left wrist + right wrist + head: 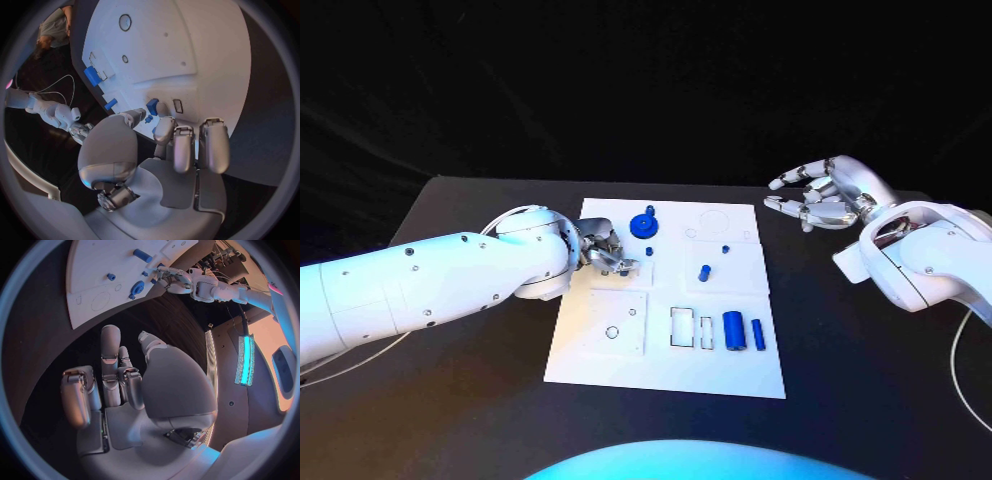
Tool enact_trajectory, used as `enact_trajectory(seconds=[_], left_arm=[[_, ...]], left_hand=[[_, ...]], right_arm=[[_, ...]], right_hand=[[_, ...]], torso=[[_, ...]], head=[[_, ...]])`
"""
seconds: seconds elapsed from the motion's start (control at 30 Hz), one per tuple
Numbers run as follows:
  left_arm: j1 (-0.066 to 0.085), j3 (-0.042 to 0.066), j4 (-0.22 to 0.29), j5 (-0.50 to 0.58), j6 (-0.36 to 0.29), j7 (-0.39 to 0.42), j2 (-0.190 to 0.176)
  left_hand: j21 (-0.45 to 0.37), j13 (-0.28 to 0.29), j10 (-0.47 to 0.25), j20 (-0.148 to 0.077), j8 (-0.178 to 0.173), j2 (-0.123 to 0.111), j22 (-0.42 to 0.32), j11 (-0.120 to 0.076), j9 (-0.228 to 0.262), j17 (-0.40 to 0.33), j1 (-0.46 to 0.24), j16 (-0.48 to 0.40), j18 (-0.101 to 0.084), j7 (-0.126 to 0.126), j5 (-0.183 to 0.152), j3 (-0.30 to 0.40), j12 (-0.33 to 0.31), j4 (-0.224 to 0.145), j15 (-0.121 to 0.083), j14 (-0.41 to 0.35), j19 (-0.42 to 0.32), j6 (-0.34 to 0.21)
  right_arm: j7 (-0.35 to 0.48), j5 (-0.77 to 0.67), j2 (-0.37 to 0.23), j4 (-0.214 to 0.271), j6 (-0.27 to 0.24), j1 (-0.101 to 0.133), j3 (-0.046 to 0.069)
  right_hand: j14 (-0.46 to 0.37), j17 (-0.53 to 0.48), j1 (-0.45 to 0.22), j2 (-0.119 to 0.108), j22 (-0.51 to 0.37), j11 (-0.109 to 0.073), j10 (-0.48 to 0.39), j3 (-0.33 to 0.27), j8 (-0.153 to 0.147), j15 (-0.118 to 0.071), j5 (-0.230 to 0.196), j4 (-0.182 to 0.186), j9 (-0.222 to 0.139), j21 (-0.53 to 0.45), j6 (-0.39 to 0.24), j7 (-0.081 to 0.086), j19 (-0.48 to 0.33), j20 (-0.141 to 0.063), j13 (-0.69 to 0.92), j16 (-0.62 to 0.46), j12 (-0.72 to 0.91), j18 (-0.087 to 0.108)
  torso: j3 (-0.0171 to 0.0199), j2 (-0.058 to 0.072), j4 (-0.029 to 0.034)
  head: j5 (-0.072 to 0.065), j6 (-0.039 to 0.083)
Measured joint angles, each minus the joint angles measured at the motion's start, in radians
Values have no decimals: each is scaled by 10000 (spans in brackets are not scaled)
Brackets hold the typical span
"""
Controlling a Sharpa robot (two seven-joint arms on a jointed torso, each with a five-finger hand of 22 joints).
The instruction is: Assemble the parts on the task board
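The white task board (589,345) lies mid-table. On it are a round blue gear-like part (646,224), a short blue peg (705,271), a small blue part (651,250), a blue cylinder (733,329) and a thin blue bar (759,334). My left hand (609,254) is at the board's left edge, just below the gear, fingers curled. In the left wrist view a small blue part (151,106) sits right at its thumb and fingertips (164,127); contact is unclear. My right hand (822,196) hovers off the board's far right corner, fingers apart, holding nothing.
Rectangular slots (682,326) and round holes (613,331) mark the board's near half. The black table (459,400) has bare room on both sides. In the right wrist view the board (87,270) and gear (137,288) lie beyond the fingers.
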Motion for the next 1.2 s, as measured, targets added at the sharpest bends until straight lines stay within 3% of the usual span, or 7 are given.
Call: enact_trajectory(seconds=[0.27,0.43,0.57,0.67,0.8,1.03,1.2], left_arm=[[72,296,256,268,-56,-3,-183],[524,465,274,563,-15,-5,-283],[912,516,69,786,171,-8,-316],[1290,547,-315,983,564,-17,-295],[1667,557,-1026,1186,1275,-30,-50],[2045,549,-2551,1398,2693,-68,733],[2158,490,-3541,1409,3647,-110,1260]], left_hand=[[0,-140,0,0,-79,-5,-10,0,-1,0,-189,0,-1,0,0,-320,-48,-14,0,0,0,-1],[0,-353,-191,0,-326,-25,-10,113,-21,0,-209,0,-1,112,0,-698,-233,-36,0,0,0,-258],[0,-518,-356,0,-615,-9,-50,213,-183,0,35,0,0,222,37,-867,-371,-36,26,-16,0,-473],[-126,-865,-667,91,-959,16,-228,333,-401,0,539,0,0,383,37,-1048,-635,-36,160,-15,-92,-634],[-223,-1212,-951,190,-1410,126,-427,515,-714,0,812,0,0,548,80,-1215,-889,-34,316,12,-191,-910],[-328,-1604,-1294,295,-1780,228,-603,677,-1042,-1,915,0,1,697,80,-1389,-1133,-20,448,-17,-296,-1059],[-386,-1861,-1564,362,-2013,309,-701,766,-1215,-1,1102,0,0,824,80,-1389,-1322,-19,519,-16,-363,-1186]], right_arm=[[23,12,4,-101,-36,-3,0],[38,28,14,-187,-63,-4,0],[43,39,22,-223,-75,-7,0],[46,50,32,-248,-79,-9,0],[47,64,44,-283,-80,-12,-1],[47,87,79,-345,-79,-33,-6],[46,105,109,-378,-77,-53,-8]], right_hand=[[0,-8,0,0,-1,0,0,-28,0,0,0,27,0,-36,0,0,0,0,-1,0,0,1],[0,-8,-39,-39,-1,0,0,-28,0,0,-39,27,-1,-36,0,0,0,0,-1,0,0,0],[0,-8,-39,-39,-2,0,0,-28,0,0,-39,27,-1,-36,0,0,0,0,-1,0,0,0],[0,-8,-39,-39,7,0,0,-27,0,0,-39,27,-1,-36,0,0,0,0,-1,0,0,0],[0,-8,-39,-39,7,0,0,-27,0,0,-38,27,-1,-36,0,0,0,0,-2,0,0,1],[0,-7,-38,-39,6,0,0,-27,0,0,-38,27,-2,-36,0,0,0,0,-2,0,0,1],[0,-7,-38,-39,5,0,0,-27,0,0,-38,27,-2,-36,0,0,0,0,-2,0,0,0]], torso=[[-11,-1,0],[-8,-7,-5],[-2,-8,-2],[-1,-9,2],[0,-10,12],[-3,-10,13],[-1,-9,12]], head=[[-18,72],[24,124],[41,148],[51,182],[59,225],[141,285],[192,321]])
